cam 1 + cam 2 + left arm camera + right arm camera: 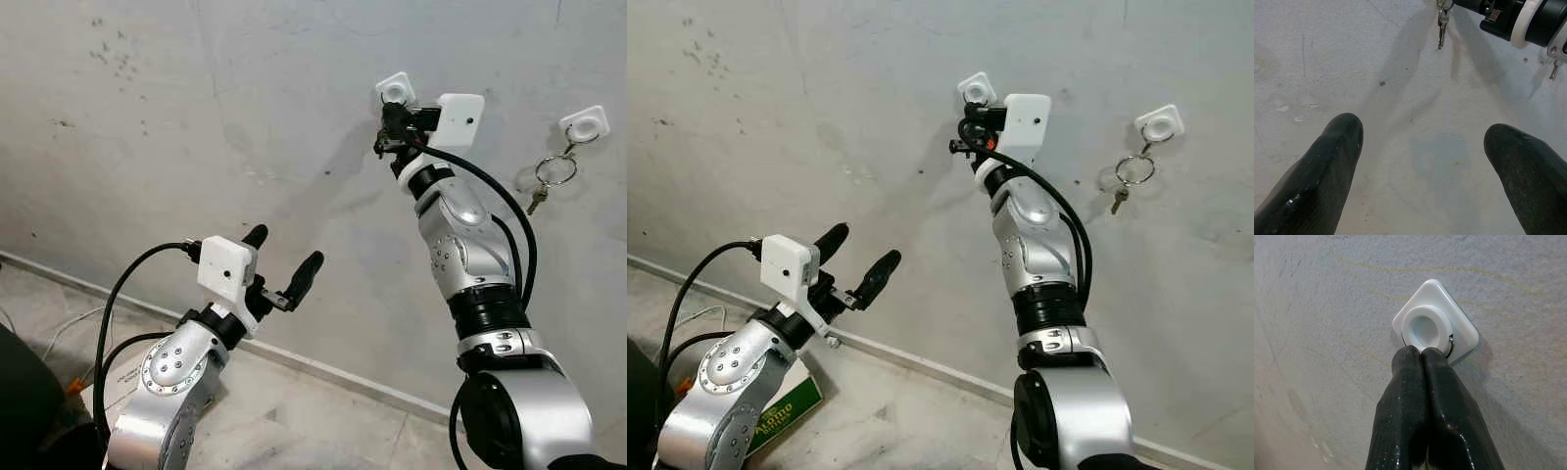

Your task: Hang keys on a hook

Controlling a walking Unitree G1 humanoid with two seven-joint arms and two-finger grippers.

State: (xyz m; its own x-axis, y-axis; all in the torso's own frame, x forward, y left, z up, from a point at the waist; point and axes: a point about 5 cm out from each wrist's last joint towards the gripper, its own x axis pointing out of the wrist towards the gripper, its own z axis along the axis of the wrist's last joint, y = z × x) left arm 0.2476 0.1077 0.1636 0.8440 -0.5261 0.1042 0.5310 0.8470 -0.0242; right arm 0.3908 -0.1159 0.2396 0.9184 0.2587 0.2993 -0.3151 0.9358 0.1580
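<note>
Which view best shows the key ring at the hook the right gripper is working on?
The right wrist view: the shut right gripper pinches the key ring, which curves round the white hook. In both eye views the gripper covers the ring. The left wrist view shows keys dangling below that gripper, but not the hook.

Right end effector (1421, 354) below hook (1425, 328)

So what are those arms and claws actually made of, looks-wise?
Both arms are shiny silver metal with black joints and looping black cables. Each wrist carries a white boxy camera housing. The left claw and right claw each have two long, rounded black fingers.
</note>
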